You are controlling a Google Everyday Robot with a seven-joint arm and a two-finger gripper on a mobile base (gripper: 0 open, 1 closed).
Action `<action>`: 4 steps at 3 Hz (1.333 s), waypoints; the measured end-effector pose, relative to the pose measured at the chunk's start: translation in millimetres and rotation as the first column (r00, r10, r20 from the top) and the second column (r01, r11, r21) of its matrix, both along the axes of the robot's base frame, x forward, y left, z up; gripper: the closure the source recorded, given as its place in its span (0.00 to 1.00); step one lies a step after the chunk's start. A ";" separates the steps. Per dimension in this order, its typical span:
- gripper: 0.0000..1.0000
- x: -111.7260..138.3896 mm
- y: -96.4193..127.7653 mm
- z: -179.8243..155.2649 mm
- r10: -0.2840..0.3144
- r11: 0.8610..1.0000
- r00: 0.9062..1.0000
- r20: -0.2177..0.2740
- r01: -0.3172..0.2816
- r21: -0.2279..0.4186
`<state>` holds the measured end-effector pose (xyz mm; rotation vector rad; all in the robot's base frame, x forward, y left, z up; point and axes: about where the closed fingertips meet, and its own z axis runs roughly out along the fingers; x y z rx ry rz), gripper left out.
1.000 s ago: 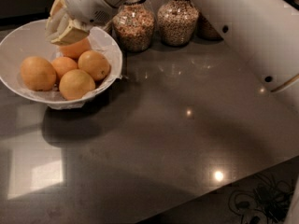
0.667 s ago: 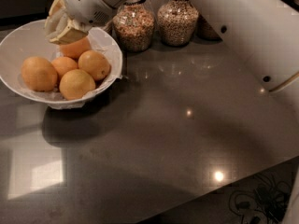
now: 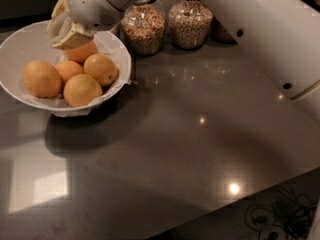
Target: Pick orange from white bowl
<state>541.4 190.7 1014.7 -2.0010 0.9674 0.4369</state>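
Wide shallow white bowl (image 3: 20, 51) with crinkled liner, five round oranges (image 3: 80, 89) inside, cream two-finger gripper (image 3: 65, 34) above the rear orange (image 3: 83, 53), gripping nothing

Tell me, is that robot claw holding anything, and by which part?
No, it holds nothing. The cream-coloured gripper covers the top of the rear round orange in the wide white bowl.

I count 1 white bowl (image 3: 20, 44) with 5 oranges (image 3: 82, 89) in it: 4 lie in the open and 1 is partly covered by the 1 gripper (image 3: 67, 33), which sits over the bowl's back rim. Beside the bowl stand 2 glass jars (image 3: 144, 26) of grains.
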 end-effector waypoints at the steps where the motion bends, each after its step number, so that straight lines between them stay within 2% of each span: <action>1: 0.37 10.8 9.1 -24.6 0.012 1.000 0.998 -0.060 -0.011 0.010; 2: 0.22 26.5 17.5 -43.3 0.024 1.000 0.995 -0.101 -0.024 -0.004; 3: 0.22 34.4 22.3 -48.5 0.029 0.999 0.993 -0.116 -0.032 -0.023; 4: 0.28 38.7 31.2 -50.8 0.043 0.998 0.991 -0.128 -0.049 -0.042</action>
